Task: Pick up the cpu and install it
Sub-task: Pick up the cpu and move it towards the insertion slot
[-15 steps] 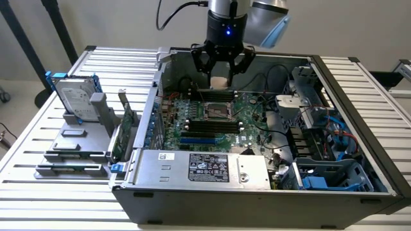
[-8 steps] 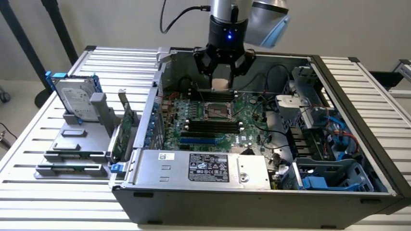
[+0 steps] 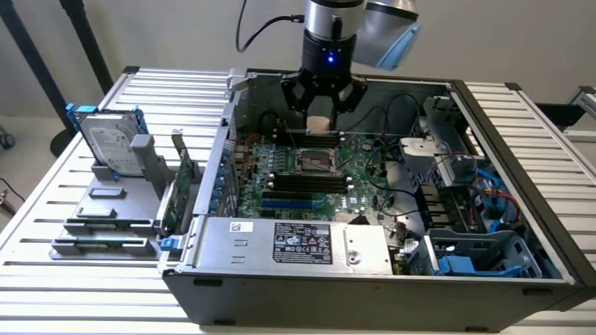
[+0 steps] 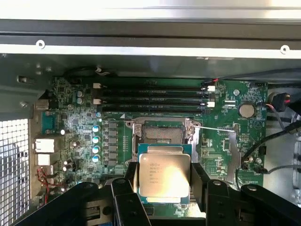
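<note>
Black pincer (image 3: 322, 115) grasping small square silver-topped cpu (image 4: 164, 175), hovering above green motherboard (image 4: 221, 141), near empty metal-framed socket (image 4: 160, 134)

Bright, even indoor light, soft shadows
Ext. view: pale table (image 3: 38, 230) slats bright, case (image 3: 373, 300) interior dimmer w/ soft shade. Wrist view: case rim (image 4: 141, 47) near washed out, mild sheen on cpu (image 4: 163, 175) lid
</note>
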`<action>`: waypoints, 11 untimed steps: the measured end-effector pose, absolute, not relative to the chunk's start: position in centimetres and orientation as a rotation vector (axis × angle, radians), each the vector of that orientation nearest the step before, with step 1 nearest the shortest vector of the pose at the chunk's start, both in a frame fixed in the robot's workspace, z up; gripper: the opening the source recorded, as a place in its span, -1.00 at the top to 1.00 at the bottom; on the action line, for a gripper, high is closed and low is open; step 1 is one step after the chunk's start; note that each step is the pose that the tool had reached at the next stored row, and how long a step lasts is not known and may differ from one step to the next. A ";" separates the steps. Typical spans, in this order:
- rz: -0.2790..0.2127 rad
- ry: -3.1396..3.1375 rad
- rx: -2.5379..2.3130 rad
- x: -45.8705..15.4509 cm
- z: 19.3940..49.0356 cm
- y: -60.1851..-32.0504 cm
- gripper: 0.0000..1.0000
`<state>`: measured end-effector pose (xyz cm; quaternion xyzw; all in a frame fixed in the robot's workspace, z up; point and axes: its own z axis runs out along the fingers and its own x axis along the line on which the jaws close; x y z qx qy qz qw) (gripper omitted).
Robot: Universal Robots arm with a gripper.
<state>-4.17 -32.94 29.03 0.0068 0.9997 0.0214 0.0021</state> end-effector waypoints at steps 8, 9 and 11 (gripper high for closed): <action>0.064 3.128 0.027 -4.2 27.7 -32.0 -0.09; 0.064 3.126 0.027 -4.3 27.7 -32.0 -0.09; 0.065 3.126 0.027 -4.2 27.7 -32.0 -0.09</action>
